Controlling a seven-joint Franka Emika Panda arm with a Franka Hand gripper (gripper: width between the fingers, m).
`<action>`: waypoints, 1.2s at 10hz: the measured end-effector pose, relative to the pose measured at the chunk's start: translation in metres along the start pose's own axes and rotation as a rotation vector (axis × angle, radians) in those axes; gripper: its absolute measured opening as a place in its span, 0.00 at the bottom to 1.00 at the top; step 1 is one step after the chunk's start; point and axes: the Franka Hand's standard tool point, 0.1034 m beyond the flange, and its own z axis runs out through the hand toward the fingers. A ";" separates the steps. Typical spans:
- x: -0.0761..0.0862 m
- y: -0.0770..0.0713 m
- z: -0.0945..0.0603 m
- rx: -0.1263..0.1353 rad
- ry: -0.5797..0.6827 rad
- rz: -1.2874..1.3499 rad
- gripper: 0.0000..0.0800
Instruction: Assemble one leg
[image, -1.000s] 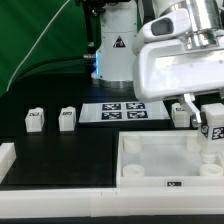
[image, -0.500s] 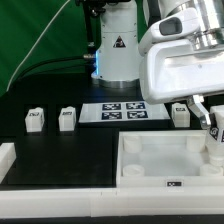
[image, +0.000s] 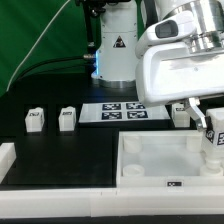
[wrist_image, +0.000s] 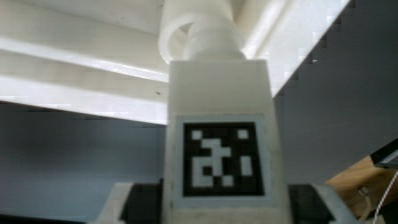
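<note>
Leg (wrist_image: 219, 95) in pincer (image: 211, 126), black-and-white square tag (wrist_image: 221, 157)

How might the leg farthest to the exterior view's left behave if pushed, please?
The leg looks like hard moulded plastic, so it is probably stiff. Its blocky, flat-sided shape suggests it would slide rather than roll. It lies low on its side, so tipping seems unlikely.

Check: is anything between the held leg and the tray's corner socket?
Nothing visible. The gripper holds the leg directly over the socket of the tray; in the wrist view the two line up.
</note>
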 end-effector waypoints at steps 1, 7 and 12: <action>0.000 0.001 0.000 -0.001 0.000 0.000 0.37; 0.000 0.005 0.002 -0.004 0.002 -0.010 0.37; -0.009 0.001 0.009 0.000 -0.006 -0.009 0.37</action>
